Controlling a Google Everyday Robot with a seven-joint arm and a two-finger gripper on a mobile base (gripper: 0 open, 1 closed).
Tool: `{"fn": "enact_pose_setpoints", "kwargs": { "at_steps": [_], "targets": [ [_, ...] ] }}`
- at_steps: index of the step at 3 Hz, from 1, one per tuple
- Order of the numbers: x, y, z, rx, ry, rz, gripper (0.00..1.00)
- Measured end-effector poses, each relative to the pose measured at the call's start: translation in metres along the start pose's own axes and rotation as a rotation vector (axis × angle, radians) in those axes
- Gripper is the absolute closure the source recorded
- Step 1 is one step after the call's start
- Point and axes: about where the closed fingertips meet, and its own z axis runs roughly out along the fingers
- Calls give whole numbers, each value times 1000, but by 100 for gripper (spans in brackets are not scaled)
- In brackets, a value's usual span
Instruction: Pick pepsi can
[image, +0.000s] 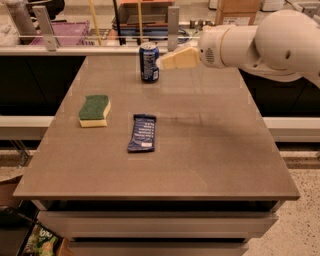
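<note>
The pepsi can (149, 62) stands upright near the far edge of the table (215, 145), dark blue with a silver top rim. My gripper (172, 60), with cream-coloured fingers, reaches in from the right on a white arm (260, 42). It hangs above the table just right of the can, its tip a short way from the can's side and apart from it.
A green and yellow sponge (94, 110) lies at the left of the table. A flat dark blue snack wrapper (142, 133) lies near the middle. A counter rail with posts and bins runs behind the far edge.
</note>
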Motion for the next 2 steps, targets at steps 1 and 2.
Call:
{"fn": "enact_pose_setpoints", "kwargs": {
  "at_steps": [1, 2],
  "targets": [
    [-1, -3, 27, 15, -52, 15, 0],
    [6, -1, 48, 7, -67, 24, 0]
  ]
}}
